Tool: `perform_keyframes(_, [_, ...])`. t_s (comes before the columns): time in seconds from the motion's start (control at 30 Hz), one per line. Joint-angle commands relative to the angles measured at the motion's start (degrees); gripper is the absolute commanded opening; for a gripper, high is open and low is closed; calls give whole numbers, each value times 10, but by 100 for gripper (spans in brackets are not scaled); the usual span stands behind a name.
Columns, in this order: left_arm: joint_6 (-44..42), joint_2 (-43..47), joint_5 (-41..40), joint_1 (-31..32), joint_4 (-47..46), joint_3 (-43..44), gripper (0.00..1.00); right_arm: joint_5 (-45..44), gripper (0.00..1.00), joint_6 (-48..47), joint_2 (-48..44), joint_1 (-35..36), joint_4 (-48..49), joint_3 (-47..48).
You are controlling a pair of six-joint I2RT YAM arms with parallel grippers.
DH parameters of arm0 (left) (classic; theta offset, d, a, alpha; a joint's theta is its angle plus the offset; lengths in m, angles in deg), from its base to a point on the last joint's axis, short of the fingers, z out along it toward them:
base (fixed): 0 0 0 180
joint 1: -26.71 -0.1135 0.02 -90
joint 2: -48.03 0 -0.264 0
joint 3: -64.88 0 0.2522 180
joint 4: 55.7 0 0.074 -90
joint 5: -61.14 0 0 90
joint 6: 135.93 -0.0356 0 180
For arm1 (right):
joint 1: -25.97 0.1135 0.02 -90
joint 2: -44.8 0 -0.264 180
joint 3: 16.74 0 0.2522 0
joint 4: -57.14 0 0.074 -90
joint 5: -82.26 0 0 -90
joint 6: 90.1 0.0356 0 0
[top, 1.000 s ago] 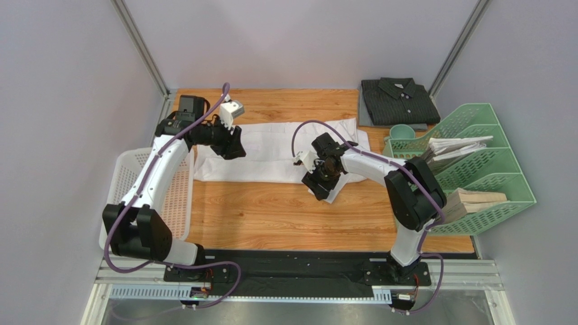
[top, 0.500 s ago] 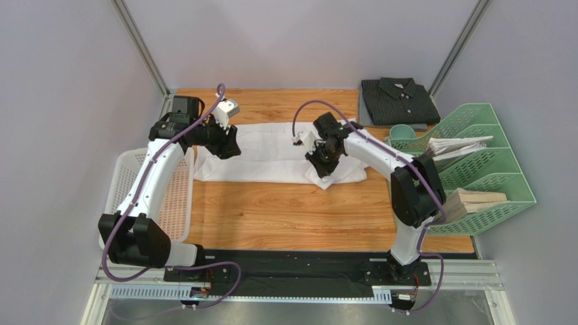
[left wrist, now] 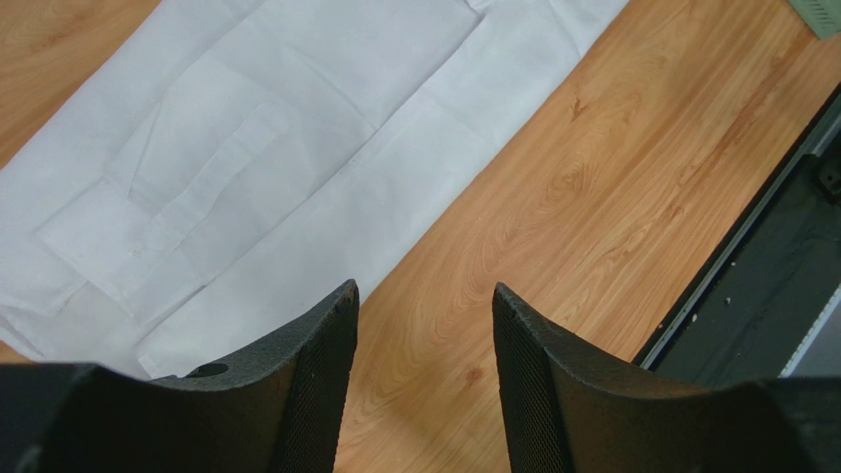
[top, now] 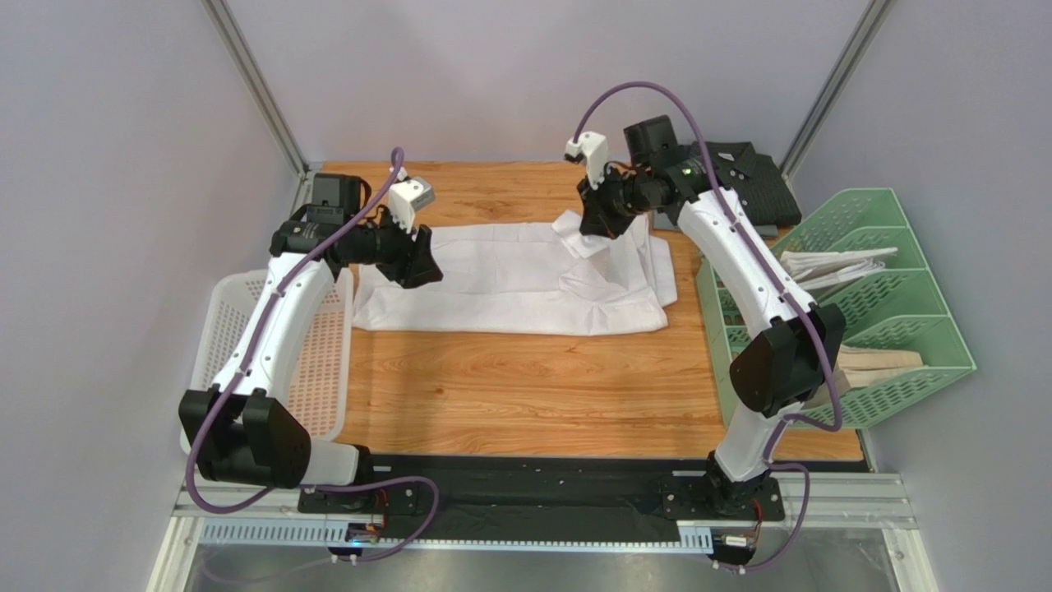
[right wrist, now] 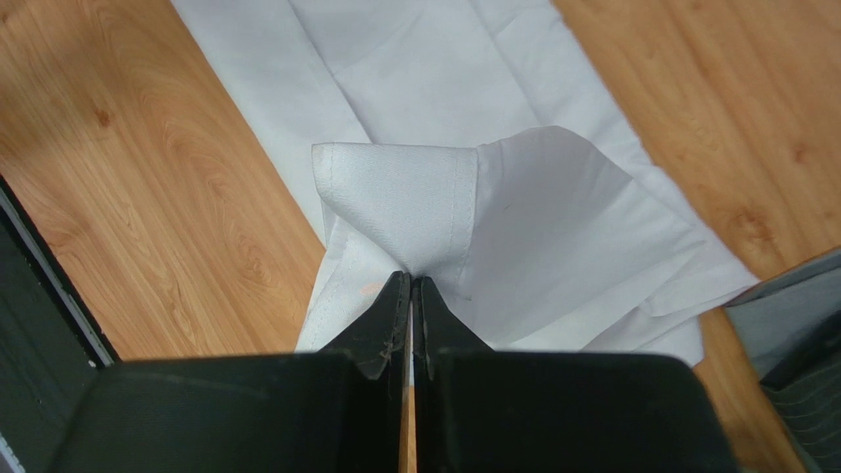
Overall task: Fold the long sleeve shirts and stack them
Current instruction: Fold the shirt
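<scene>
The white long sleeve shirt [top: 494, 286] lies spread flat across the wooden table, also seen in the left wrist view [left wrist: 296, 148]. My right gripper [top: 594, 228] [right wrist: 412, 277] is shut on a cuff-like end of this shirt [right wrist: 405, 207] and holds it lifted over the shirt's right part near the table's back. My left gripper [top: 420, 263] [left wrist: 422, 288] hangs open above the shirt's left end with nothing between its fingers. The dark striped shirt [top: 763, 185] lies folded at the back right corner, partly hidden by my right arm.
A white mesh basket [top: 241, 327] stands at the table's left edge. A green file rack [top: 883, 308] holding papers [top: 827, 265] lines the right side. The black rail [left wrist: 780, 246] runs along the near edge.
My right gripper closed on the white shirt's end at the front right and carried it up and back toward the far side. The left arm shifted slightly and kept its jaws open.
</scene>
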Motion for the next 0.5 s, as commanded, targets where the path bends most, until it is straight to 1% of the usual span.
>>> perform_keyframes(0.0, [11, 12, 54, -4, -24, 30, 59, 63, 0, 3, -8, -37, 27, 83])
perform_keyframes(0.1, [14, 14, 59, -4, -45, 37, 59, 63, 0, 2, 5, -42, 31, 112])
perform_keyframes(0.2, [35, 22, 70, -4, -82, 37, 59, 68, 0, 55, 5, -42, 67, 105])
perform_keyframes(0.23, [42, 23, 71, -4, -91, 36, 59, 69, 0, 100, 1, -40, 113, 94])
perform_keyframes(0.27, [51, 23, 73, -4, -99, 36, 59, 69, 0, 123, -13, -41, 143, 76])
perform_keyframes(0.3, [52, 22, 76, -3, -105, 39, 59, 66, 0, 150, -20, -40, 172, 40])
perform_keyframes(0.33, [52, 19, 78, -3, -105, 49, 59, 62, 0, 173, -28, -40, 232, 20])
perform_keyframes(0.37, [52, 14, 79, -3, -102, 58, 61, 54, 0, 223, -34, -40, 261, 2])
perform_keyframes(0.4, [55, -3, 86, -3, -89, 69, 61, 39, 0, 244, -44, -40, 288, -28])
perform_keyframes(0.43, [65, -13, 93, -1, -86, 94, 61, 35, 0, 259, -47, -40, 330, -37])
perform_keyframes(0.47, [81, -22, 107, 0, -86, 105, 62, 34, 0, 303, -47, -40, 343, -43])
